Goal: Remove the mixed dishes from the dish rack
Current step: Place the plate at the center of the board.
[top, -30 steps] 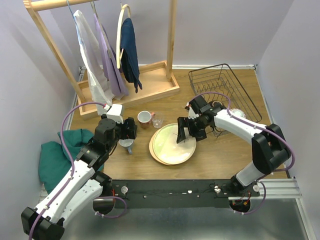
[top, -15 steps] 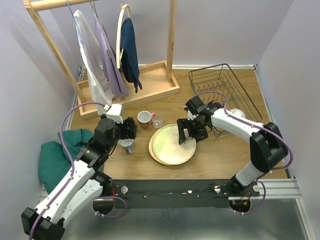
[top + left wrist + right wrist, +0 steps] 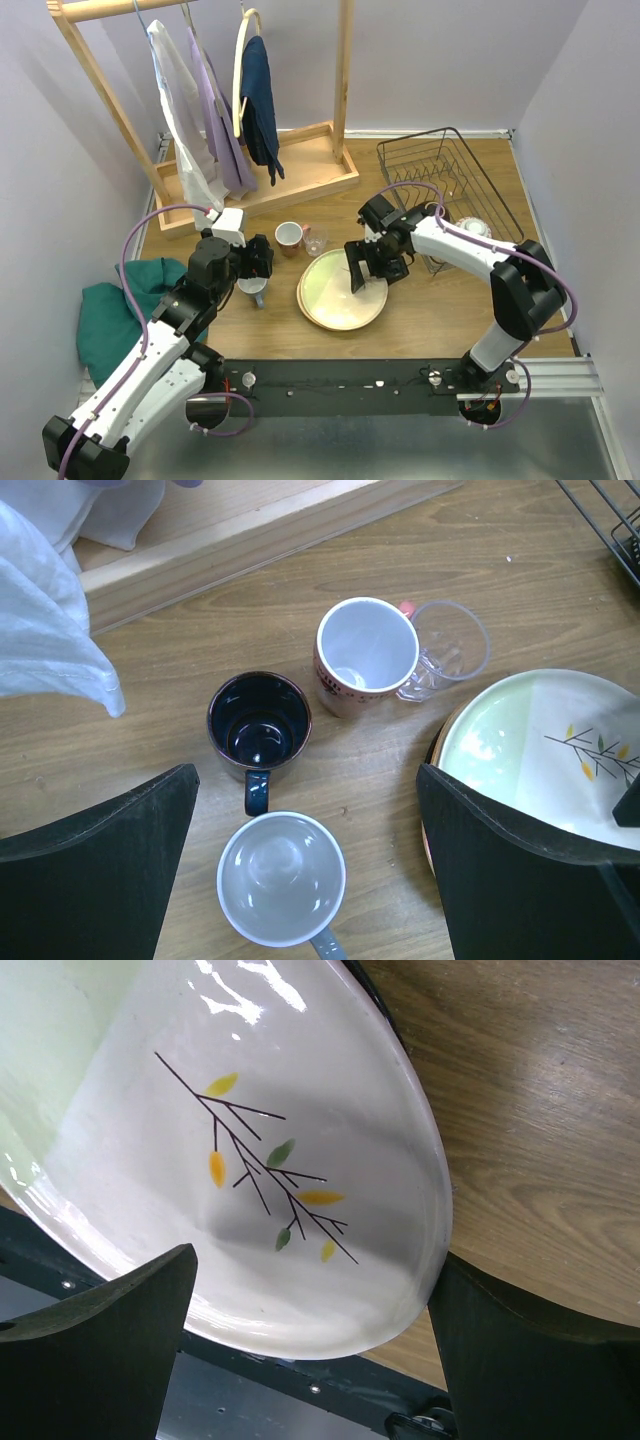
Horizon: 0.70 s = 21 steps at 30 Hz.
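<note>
The cream plate with the twig mark (image 3: 340, 290) lies on top of the red-rimmed plate (image 3: 428, 842) on the table. My right gripper (image 3: 368, 268) is open, and its jaws straddle the twig plate's right edge (image 3: 250, 1150). My left gripper (image 3: 256, 266) is open above a grey-white mug (image 3: 282, 878). A dark blue mug (image 3: 259, 720), a pink patterned mug (image 3: 366, 658) and a clear glass (image 3: 450, 645) stand just beyond it. The dark wire dish rack (image 3: 500, 195) stands at the back right with a patterned bowl (image 3: 474, 227) in it.
A wooden clothes rack (image 3: 250, 190) with hanging garments stands at the back left. A green cloth (image 3: 110, 310) lies at the left table edge. Walls close in on the left, back and right.
My right gripper has turned slightly over the plates. The twig plate has shifted left and now sits more squarely on the lower plate. The left arm has not moved.
</note>
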Available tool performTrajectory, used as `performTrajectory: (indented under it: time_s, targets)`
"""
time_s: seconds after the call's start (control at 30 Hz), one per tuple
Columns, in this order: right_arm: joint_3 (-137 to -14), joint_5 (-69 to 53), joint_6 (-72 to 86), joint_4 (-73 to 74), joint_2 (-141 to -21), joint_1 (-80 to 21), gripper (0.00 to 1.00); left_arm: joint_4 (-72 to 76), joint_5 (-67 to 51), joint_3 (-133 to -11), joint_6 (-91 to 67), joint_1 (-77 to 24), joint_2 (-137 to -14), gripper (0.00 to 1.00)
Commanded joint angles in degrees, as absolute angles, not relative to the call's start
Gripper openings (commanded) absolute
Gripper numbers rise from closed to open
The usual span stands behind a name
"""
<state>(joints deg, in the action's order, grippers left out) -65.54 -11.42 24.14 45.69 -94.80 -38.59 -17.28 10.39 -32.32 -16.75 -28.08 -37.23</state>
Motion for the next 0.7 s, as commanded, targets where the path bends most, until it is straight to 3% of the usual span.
performTrajectory:
  time_s: [0.0, 0.67]
  targets:
    - [-68.1, -9.6, 24.6, 46.8, -96.3, -40.3, 1.00, -17.2, 9.9, -33.3, -16.9, -27.6, -36.5, 0.99]
    - [-73.5, -4.0, 22.3, 53.3, -96.9, -41.6, 1.00, -17.1, 9.3, -33.3, -16.9, -27.5, -36.9, 0.99]
